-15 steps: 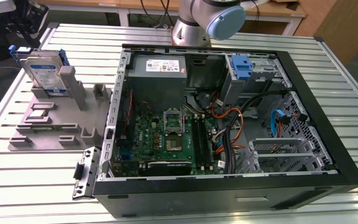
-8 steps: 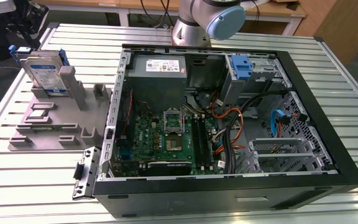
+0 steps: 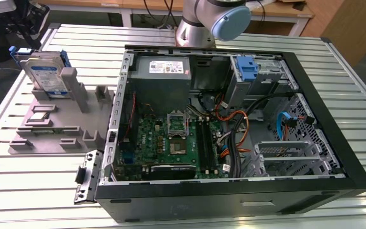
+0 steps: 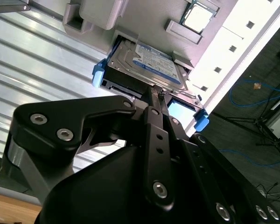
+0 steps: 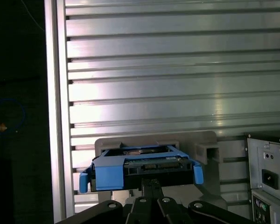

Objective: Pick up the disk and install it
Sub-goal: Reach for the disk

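Note:
The disk (image 3: 46, 76), a silver hard drive with a white-and-blue label and a blue carrier frame, stands on edge in a grey fixture (image 3: 49, 131) at the exterior view's left. My gripper (image 3: 27, 43) hangs right above its top edge. Both wrist views look along the gripper (image 4: 157, 93) (image 5: 150, 183) onto the disk (image 4: 149, 63) (image 5: 142, 170). The two thin fingers (image 4: 151, 100) lie shut side by side, with their tips at the middle of the disk's near edge. Whether they touch it I cannot tell.
An open computer case (image 3: 122, 95) lies on the slatted metal table (image 3: 36, 181), with a motherboard (image 3: 170, 143), a grey power-supply box (image 3: 164, 69) and a blue latch piece (image 3: 249, 71) by the drive bays. The arm's base (image 3: 202, 24) stands behind the case.

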